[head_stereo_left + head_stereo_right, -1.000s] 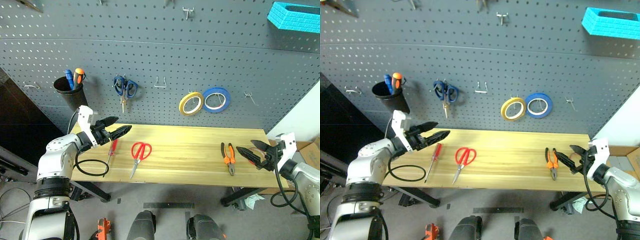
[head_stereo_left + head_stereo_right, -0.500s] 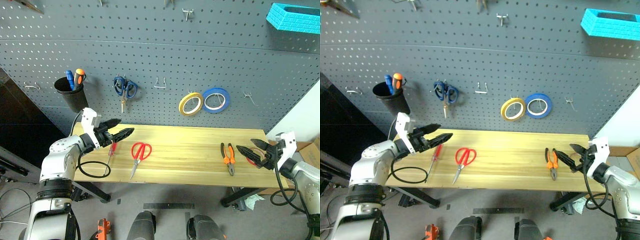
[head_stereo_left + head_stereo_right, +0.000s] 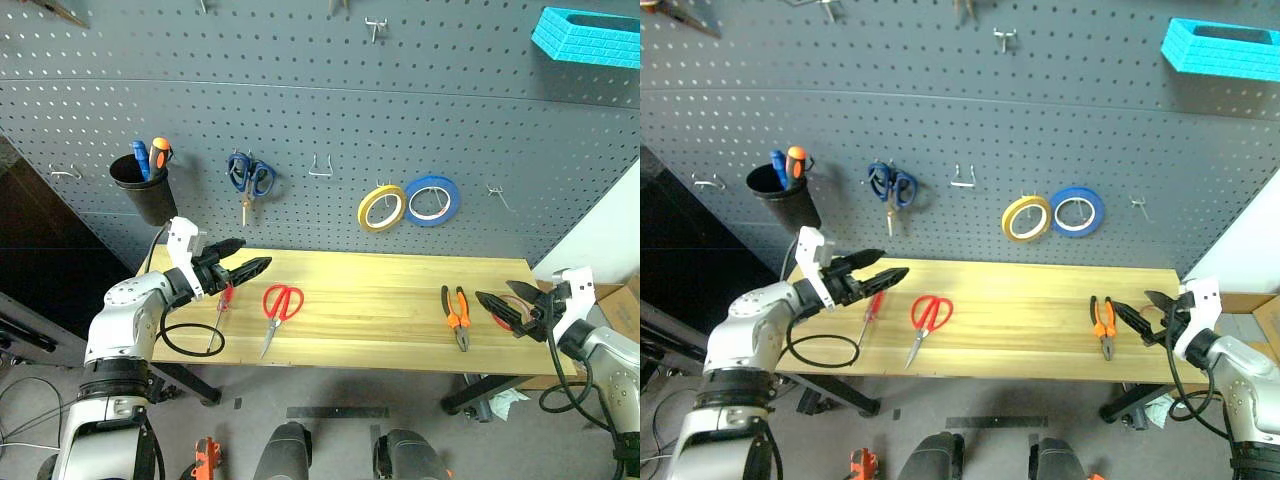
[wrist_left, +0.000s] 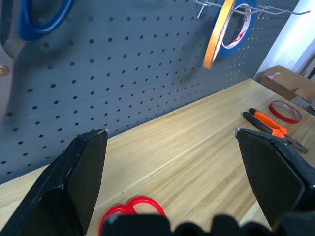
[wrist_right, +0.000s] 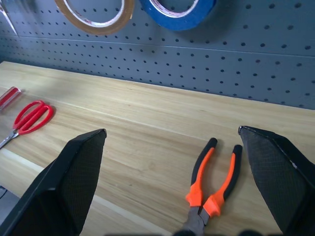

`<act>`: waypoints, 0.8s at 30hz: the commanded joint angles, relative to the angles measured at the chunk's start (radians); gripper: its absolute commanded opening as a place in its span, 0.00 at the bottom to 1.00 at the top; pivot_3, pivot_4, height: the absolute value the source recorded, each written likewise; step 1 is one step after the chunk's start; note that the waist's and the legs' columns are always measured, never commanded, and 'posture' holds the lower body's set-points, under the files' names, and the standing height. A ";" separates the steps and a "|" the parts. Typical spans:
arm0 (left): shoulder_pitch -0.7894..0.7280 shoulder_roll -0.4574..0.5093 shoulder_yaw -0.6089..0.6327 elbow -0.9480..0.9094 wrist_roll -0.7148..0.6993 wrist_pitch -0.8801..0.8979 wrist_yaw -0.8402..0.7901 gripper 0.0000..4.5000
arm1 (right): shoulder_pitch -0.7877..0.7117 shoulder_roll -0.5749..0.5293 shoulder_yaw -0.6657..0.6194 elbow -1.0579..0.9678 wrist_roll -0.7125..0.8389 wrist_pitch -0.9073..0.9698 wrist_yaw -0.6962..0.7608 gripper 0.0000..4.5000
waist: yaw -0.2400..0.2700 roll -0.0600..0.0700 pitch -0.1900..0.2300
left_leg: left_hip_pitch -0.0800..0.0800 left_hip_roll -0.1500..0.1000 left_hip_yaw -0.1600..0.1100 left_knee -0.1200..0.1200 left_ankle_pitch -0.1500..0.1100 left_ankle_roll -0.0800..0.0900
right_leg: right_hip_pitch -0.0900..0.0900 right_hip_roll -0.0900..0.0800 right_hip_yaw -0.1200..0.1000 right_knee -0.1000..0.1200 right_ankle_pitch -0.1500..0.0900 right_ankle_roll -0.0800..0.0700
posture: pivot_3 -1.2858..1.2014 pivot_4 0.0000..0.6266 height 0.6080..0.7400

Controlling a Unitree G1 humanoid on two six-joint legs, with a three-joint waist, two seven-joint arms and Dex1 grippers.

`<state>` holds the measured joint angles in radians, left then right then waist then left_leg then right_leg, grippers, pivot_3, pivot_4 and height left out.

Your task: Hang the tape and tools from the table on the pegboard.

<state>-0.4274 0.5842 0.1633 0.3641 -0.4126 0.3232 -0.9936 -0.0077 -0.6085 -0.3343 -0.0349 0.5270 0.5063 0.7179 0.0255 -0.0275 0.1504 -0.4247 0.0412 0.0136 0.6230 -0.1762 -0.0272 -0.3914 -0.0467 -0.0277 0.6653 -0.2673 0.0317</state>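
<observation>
The left pincer (image 3: 245,268) gapes wide over the screwdriver (image 3: 222,303); the right pincer (image 3: 503,301), equally wide, nears the pliers (image 3: 456,314). Closing off-centre could skid either tool across the tabletop (image 3: 370,290).

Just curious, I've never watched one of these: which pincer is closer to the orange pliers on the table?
The right pincer: it hovers open just beside the pliers. The left pincer is at the table's far end, over the screwdriver.
</observation>
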 commanded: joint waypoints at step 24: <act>0.113 -0.007 -0.087 -0.306 0.010 0.106 0.043 0.99 | 0.016 0.056 0.051 -0.171 -0.068 0.022 -0.164 1.00 | -0.055 -0.006 0.087 | 0.009 0.023 0.045 0.005 -0.005 0.004 | -0.021 0.027 0.066 -0.001 0.019 -0.001 | 0.52 0.51 1.00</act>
<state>-0.3264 0.5538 0.0438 0.0970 -0.4083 0.4337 -0.9606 0.0239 -0.5500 -0.2877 -0.1765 0.4779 0.5323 0.5701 -0.0298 -0.0331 0.2374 -0.4179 0.0641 0.0578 0.6273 -0.1811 -0.0236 -0.4147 -0.0191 0.0385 0.6639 -0.2479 0.0304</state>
